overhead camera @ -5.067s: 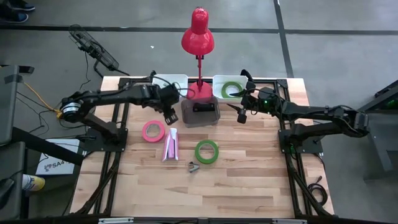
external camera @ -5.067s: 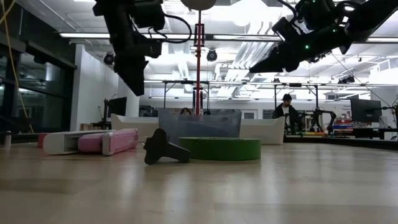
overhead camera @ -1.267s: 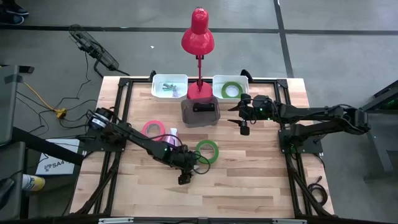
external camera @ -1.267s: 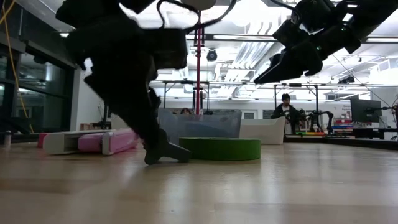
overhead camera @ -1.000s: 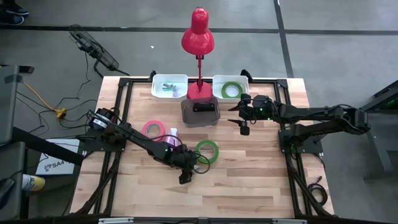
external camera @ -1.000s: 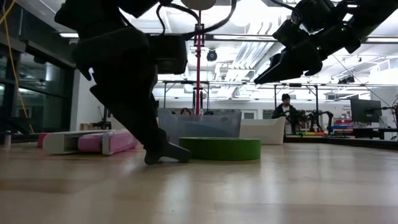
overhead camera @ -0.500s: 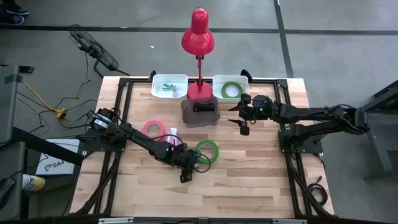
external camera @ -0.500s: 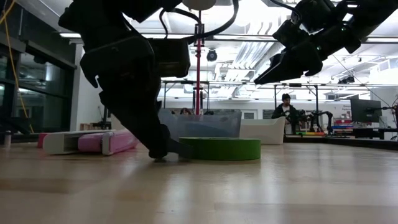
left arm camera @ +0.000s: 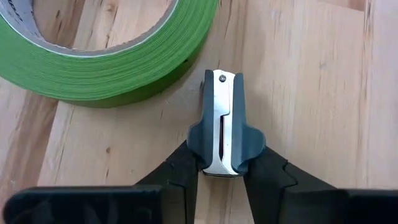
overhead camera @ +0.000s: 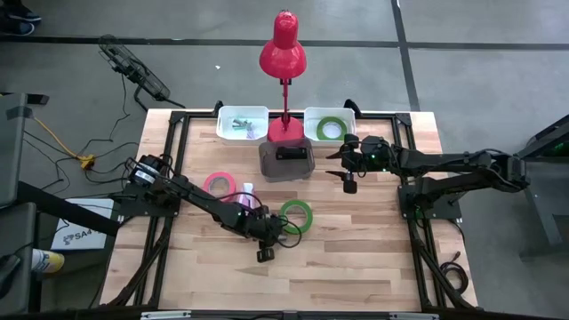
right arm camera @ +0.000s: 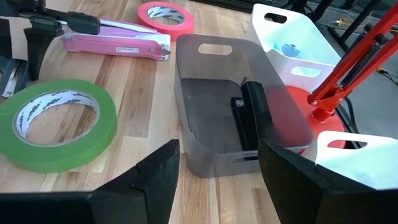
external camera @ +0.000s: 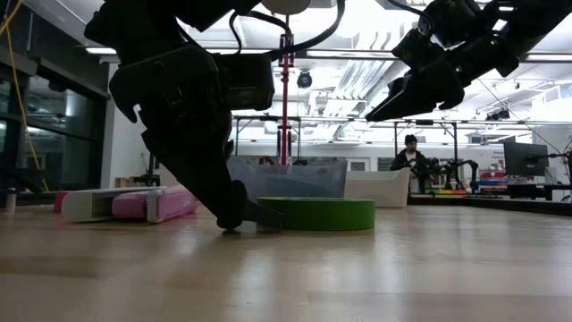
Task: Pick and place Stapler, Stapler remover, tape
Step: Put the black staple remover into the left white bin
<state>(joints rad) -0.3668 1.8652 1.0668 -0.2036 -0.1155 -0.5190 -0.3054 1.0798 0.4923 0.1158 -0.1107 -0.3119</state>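
Three tape rings [overhead camera: 296,214], two staplers [overhead camera: 245,199]

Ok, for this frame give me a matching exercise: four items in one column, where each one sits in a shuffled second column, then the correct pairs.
Items:
1. staple remover
2. pink tape
3. black stapler
4. pink stapler

Places:
A. inside the grey bin
B. between the left gripper fingers, on the table beside the green tape
C. flat on the table between the pink tape and the green tape
D. on the table, on the left arm's side of the pink stapler

Pairs: 1-B, 2-D, 3-A, 4-C
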